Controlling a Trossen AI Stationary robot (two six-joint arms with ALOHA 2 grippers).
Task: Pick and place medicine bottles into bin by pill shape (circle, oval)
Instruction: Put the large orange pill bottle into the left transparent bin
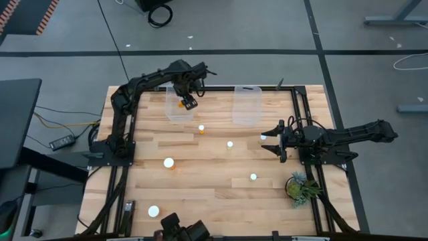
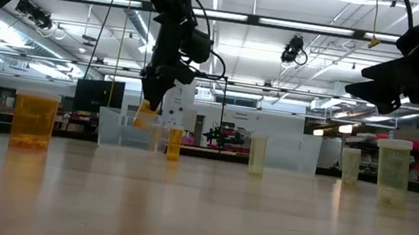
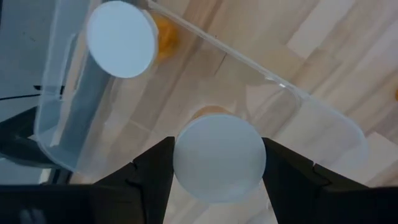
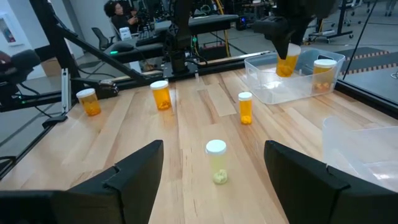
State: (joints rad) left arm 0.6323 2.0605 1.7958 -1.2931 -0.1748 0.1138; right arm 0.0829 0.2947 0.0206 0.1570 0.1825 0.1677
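Above the left clear tub (image 1: 178, 110): left gripper (image 1: 186, 102), jaws clamped on one amber bottle (image 3: 219, 157), white cap showing. Inside that tub: one bottle (image 4: 324, 70) already standing. Right tub (image 1: 247, 105): contents unclear. Right gripper (image 1: 275, 140): jaws spread, holding nothing, hovering near loose bottles (image 1: 230, 144) on the table (image 1: 207, 187).

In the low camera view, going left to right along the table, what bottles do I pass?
Wide amber bottle → bottle held by the left gripper above the clear bin → narrow amber bottle → pale bottle → pale bottle → wide pale bottle.
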